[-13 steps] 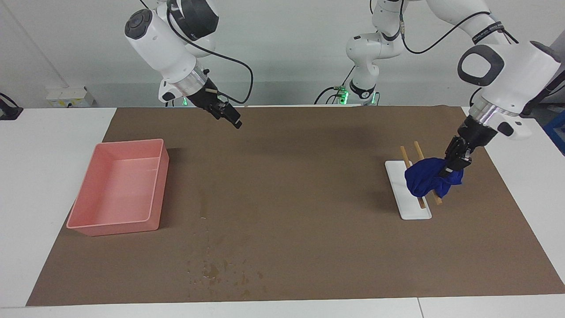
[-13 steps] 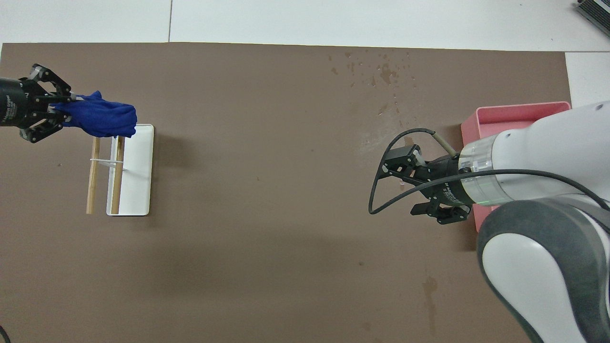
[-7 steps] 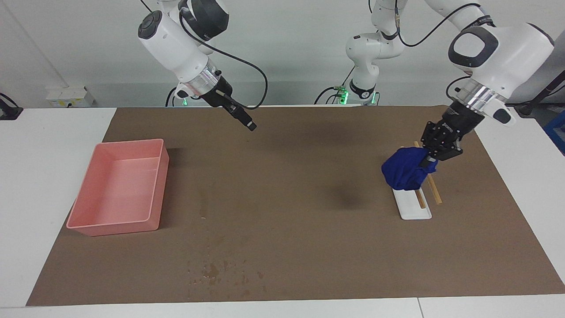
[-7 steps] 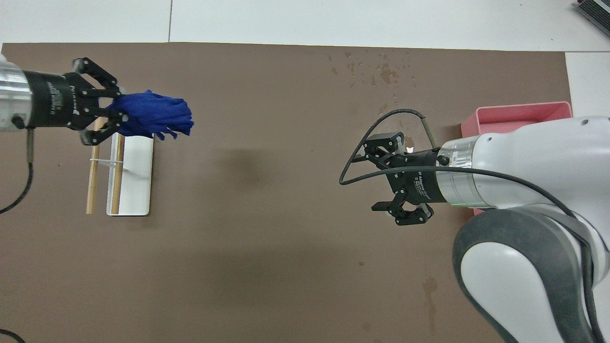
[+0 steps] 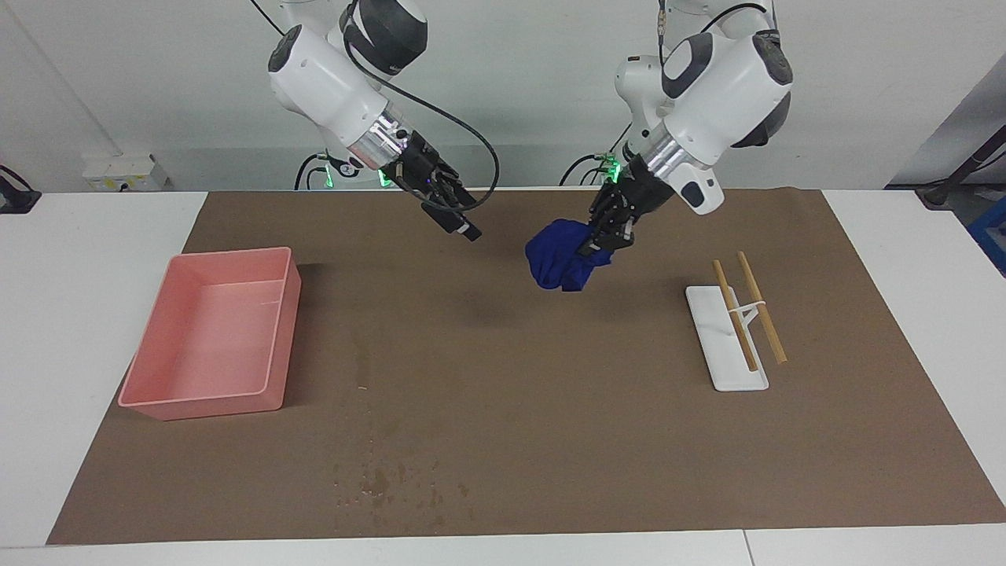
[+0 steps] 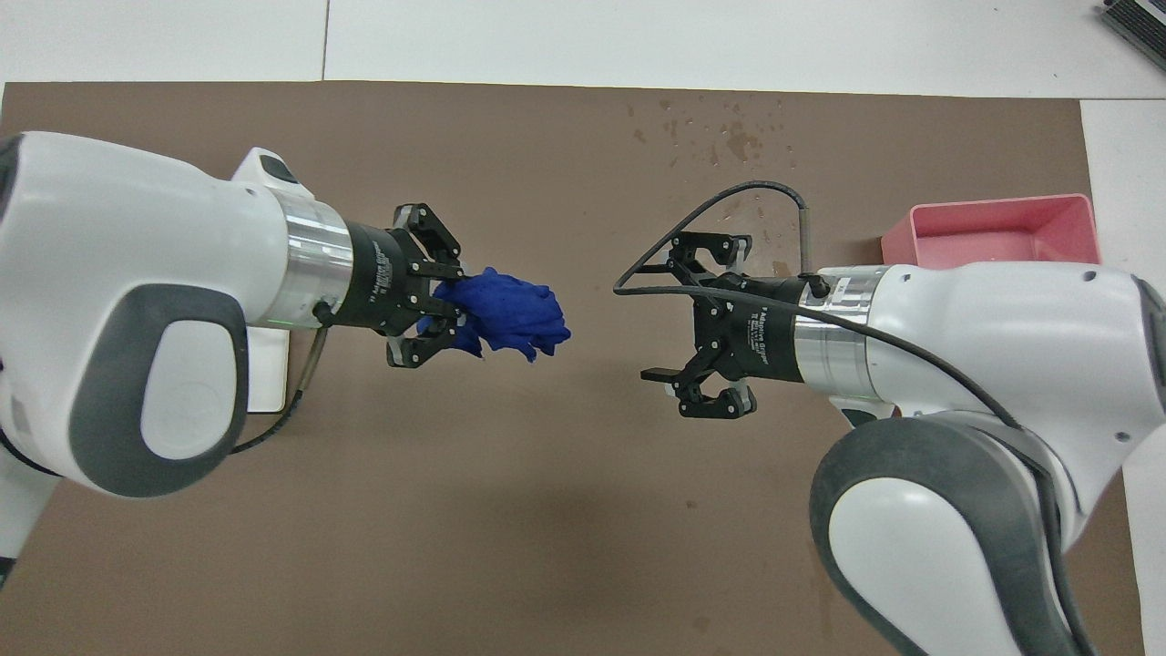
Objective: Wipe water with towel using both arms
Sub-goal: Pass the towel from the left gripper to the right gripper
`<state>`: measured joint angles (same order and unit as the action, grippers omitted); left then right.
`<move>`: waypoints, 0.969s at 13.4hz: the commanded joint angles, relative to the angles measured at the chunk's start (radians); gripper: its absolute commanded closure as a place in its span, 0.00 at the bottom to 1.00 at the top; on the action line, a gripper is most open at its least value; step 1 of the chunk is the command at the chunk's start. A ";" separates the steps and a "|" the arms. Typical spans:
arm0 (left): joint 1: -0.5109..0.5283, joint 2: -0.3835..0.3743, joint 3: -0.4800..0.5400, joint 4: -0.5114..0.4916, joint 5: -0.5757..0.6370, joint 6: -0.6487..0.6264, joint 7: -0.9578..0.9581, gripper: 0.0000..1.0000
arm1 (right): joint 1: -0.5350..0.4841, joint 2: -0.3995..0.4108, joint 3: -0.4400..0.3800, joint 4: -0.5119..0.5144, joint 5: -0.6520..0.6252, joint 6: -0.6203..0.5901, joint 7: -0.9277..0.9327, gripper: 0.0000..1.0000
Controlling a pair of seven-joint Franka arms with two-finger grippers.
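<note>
The left pincer [image 5: 601, 236] [image 6: 446, 296] is pressed together on the towel [image 5: 559, 263] [image 6: 510, 314], pinching one end of the bunched blue cloth; the rest of the cloth hangs free in the air. The right pincer [image 5: 464, 224] [image 6: 688, 314] stands spread wide and holds nothing; it touches nothing.

Landmark: the brown mat [image 5: 550, 440] [image 6: 510, 510] that covers the desk [image 5: 71, 259].

- The towel is raised over the middle of the mat, clear of its surface.
- The water [image 5: 385, 479] [image 6: 729, 137] lies as scattered specks on the mat near its edge farthest from the robots.
- The pink tray [image 5: 212, 342] [image 6: 993, 228] sits on the mat at the right arm's end. Nothing can be seen in it.
- The white rack [image 5: 727, 338] with two wooden sticks rests on the mat at the left arm's end, with nothing draped on it.

Arm pose: both arms reach in over the middle of the mat, wrists angled downward. The two pincers point toward each other with a gap between them, and the towel's free end faces the right pincer.
</note>
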<state>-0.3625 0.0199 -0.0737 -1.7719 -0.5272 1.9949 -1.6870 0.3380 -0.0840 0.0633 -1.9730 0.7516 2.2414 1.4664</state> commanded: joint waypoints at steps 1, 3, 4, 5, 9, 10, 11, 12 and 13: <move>-0.068 -0.055 0.020 -0.037 -0.020 -0.004 -0.089 1.00 | 0.024 -0.003 0.001 -0.020 0.026 0.033 0.040 0.00; -0.097 -0.060 0.017 -0.038 -0.031 -0.001 -0.115 1.00 | 0.054 -0.003 0.001 -0.041 0.026 0.070 0.042 0.00; -0.105 -0.061 0.017 -0.038 -0.052 0.011 -0.126 1.00 | 0.068 -0.003 0.001 -0.050 0.026 0.095 0.052 0.00; -0.108 -0.063 0.014 -0.038 -0.059 0.018 -0.129 1.00 | 0.076 0.001 0.001 -0.052 0.026 0.118 0.066 0.00; -0.156 -0.084 0.000 -0.064 -0.068 0.035 -0.158 1.00 | 0.098 0.006 0.001 -0.058 0.026 0.125 0.075 0.00; -0.157 -0.086 0.000 -0.063 -0.071 0.045 -0.164 1.00 | 0.099 0.007 0.001 -0.060 0.026 0.127 0.075 0.00; -0.157 -0.086 -0.001 -0.060 -0.076 0.062 -0.171 1.00 | 0.099 0.007 0.001 -0.069 0.026 0.129 0.069 0.00; -0.159 -0.087 -0.003 -0.060 -0.085 0.077 -0.180 1.00 | 0.099 0.007 0.001 -0.072 0.026 0.130 0.065 0.00; -0.164 -0.092 -0.012 -0.058 -0.088 0.090 -0.181 1.00 | 0.099 0.007 0.001 -0.072 0.026 0.130 0.049 0.06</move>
<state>-0.5068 -0.0299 -0.0863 -1.8000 -0.5777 2.0451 -1.8472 0.4333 -0.0744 0.0629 -2.0268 0.7537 2.3407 1.5359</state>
